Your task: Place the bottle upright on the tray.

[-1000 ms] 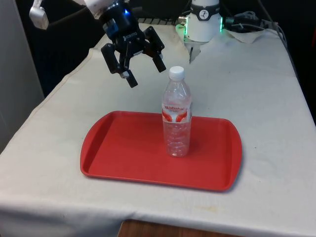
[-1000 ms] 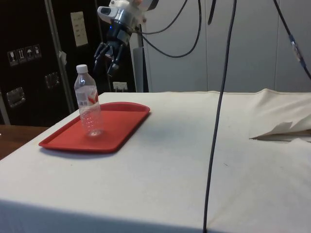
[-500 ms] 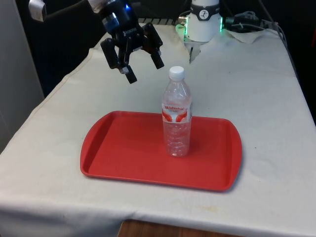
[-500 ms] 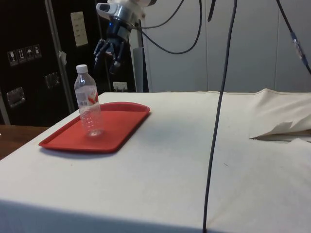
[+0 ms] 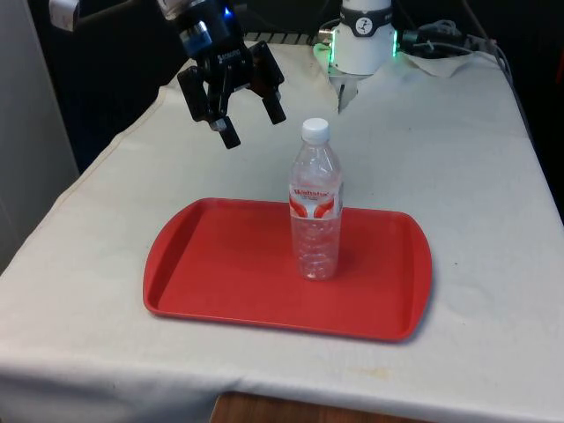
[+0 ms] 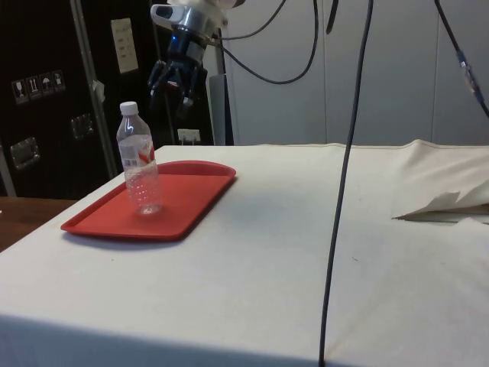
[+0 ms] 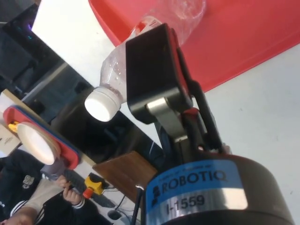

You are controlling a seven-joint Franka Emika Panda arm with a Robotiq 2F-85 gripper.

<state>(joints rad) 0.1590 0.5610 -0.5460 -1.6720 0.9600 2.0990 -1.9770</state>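
Already the bottle [image 5: 315, 201] stands upright on the red tray [image 5: 220, 264], long axis vertical; the gripper [image 5: 249, 115], fingers spread and apparently empty, hangs above toward the front view's left.

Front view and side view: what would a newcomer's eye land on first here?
First, the clear plastic water bottle with a white cap and red label, standing upright on the red tray, towards the front view's right of the tray's middle. Next, the black gripper, jaws open and empty, hanging in the air above the white cloth, apart from the bottle and towards the front view's left of it.
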